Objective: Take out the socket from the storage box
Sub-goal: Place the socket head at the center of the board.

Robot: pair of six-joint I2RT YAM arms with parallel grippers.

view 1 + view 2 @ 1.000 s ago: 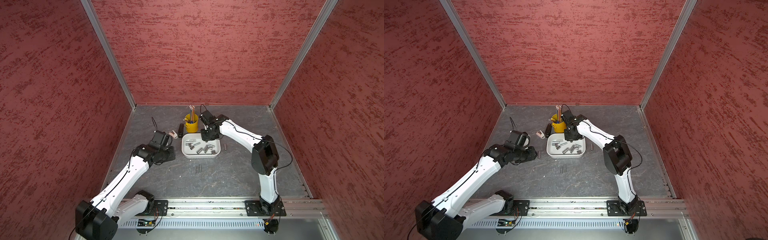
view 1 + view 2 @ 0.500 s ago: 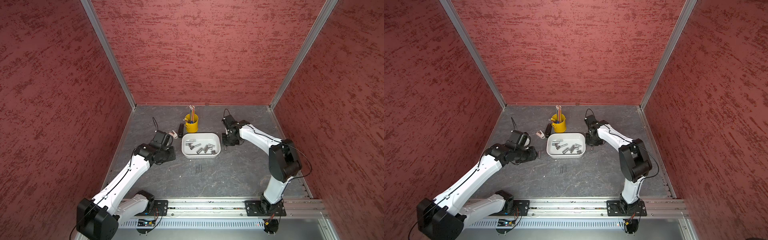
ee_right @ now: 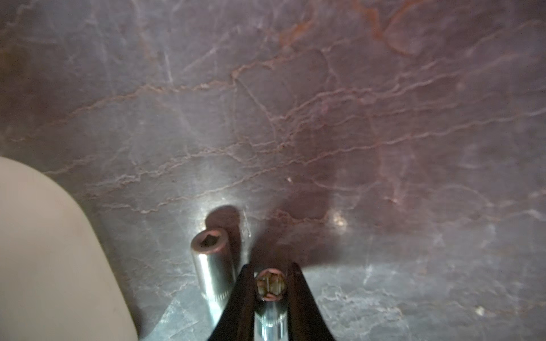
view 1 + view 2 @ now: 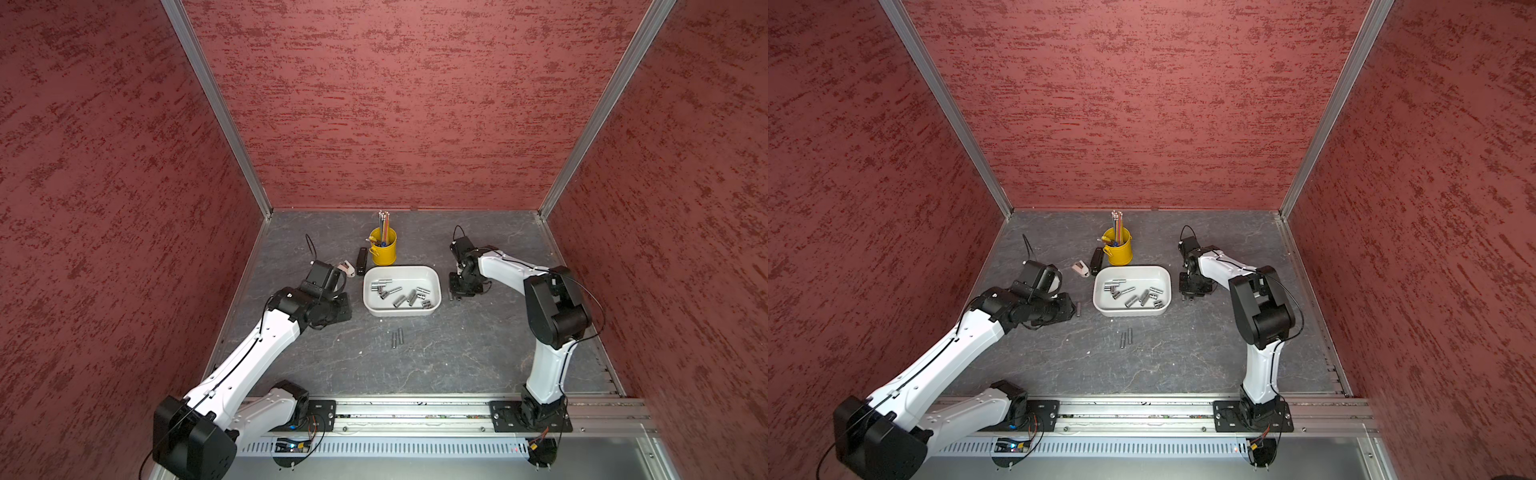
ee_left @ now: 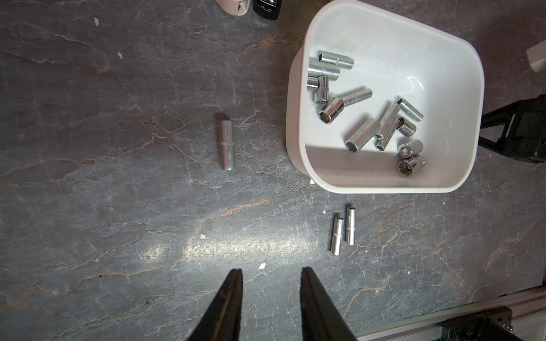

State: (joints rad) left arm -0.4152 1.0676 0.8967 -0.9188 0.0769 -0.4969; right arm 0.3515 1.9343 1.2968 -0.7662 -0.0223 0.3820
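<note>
The white storage box [image 4: 401, 269] [image 4: 1132, 268] sits mid-table with several chrome sockets [image 4: 405, 296] [image 5: 362, 134] lying in it. Just right of the box, low over the table, my right gripper [image 4: 457, 293] [image 3: 271, 269] is shut on a slim chrome socket [image 3: 270, 320] that points out past the fingertips. A second socket [image 3: 213, 262] lies beside it, near the box's corner [image 3: 44, 251]. Left of the box, my left gripper [image 5: 271, 271] [image 4: 1069, 309] is open and holds nothing. Ahead of it one socket [image 5: 226, 144] lies on the table.
Two thin sockets [image 4: 397, 337] [image 5: 342, 230] lie side by side in front of the box. Behind the box stand a yellow pen cup [image 4: 383, 249], a black object [image 4: 362, 261] and a small pale object [image 4: 348, 268]. A metal rail [image 4: 415, 415] runs along the front edge.
My right arm has swung from over the box's back edge by the cup to the box's right side and come down near the table, still shut on the socket. The left arm has stayed put.
</note>
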